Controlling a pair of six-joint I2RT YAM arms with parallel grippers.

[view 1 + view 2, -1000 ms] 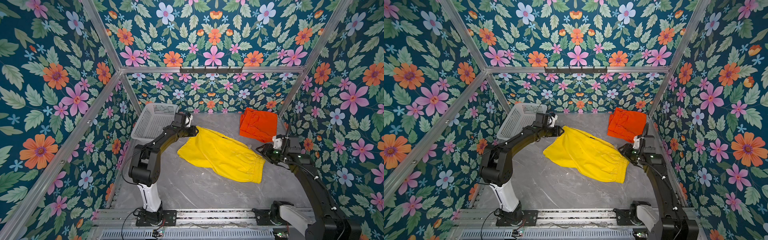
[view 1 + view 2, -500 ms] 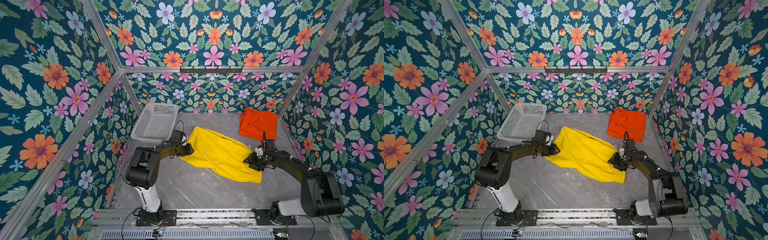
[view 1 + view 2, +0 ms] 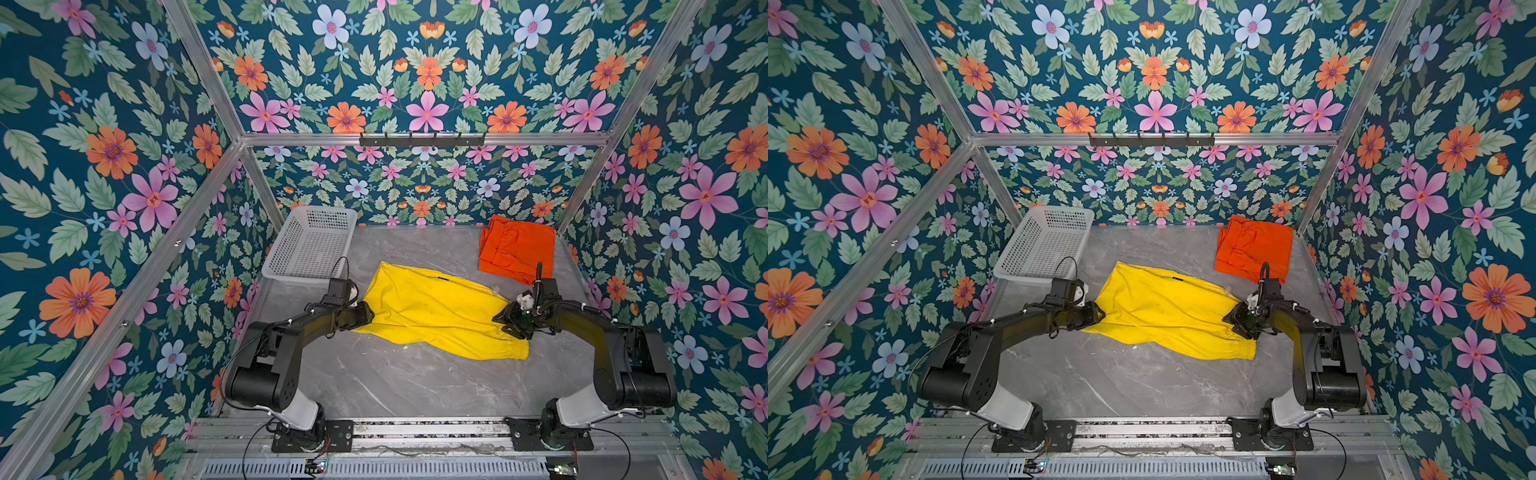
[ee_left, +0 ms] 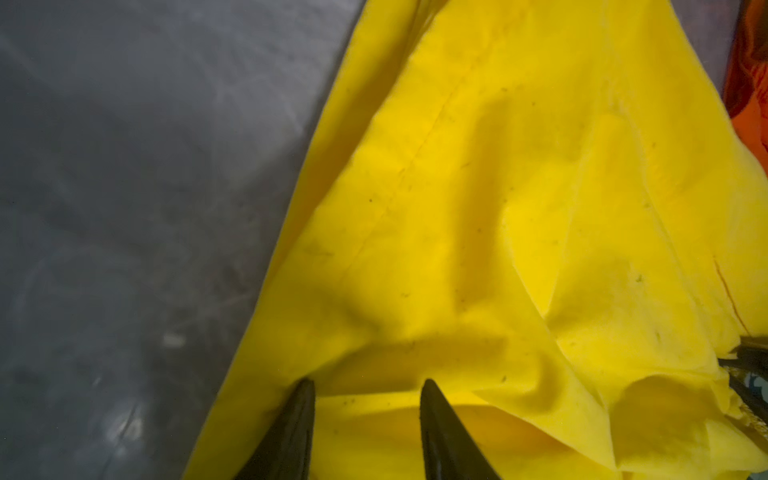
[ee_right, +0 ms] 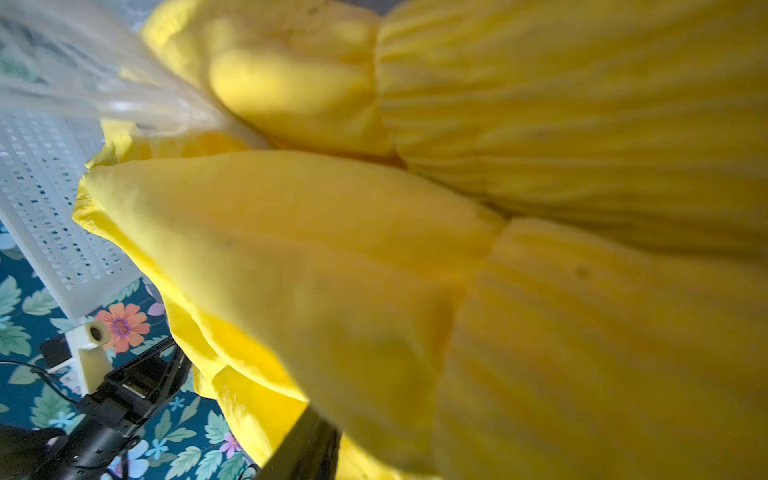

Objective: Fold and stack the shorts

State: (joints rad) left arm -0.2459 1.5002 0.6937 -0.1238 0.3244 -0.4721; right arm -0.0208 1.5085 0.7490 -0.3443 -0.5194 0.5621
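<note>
Yellow shorts (image 3: 432, 311) lie spread across the middle of the tabletop (image 3: 415, 382); orange shorts (image 3: 517, 247) sit folded at the far right corner. The left tool (image 4: 368, 386), jaws parted, rests on the yellow leg edge. The right tool (image 3: 505, 320) meets the elastic end, its jaws part open.

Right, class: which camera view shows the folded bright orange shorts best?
Both top views: the folded bright orange fabric shorts appear nearly whole and sharp. The left wrist view catches only a blurred orange sliver at its edge; the right wrist view shows none.
</note>
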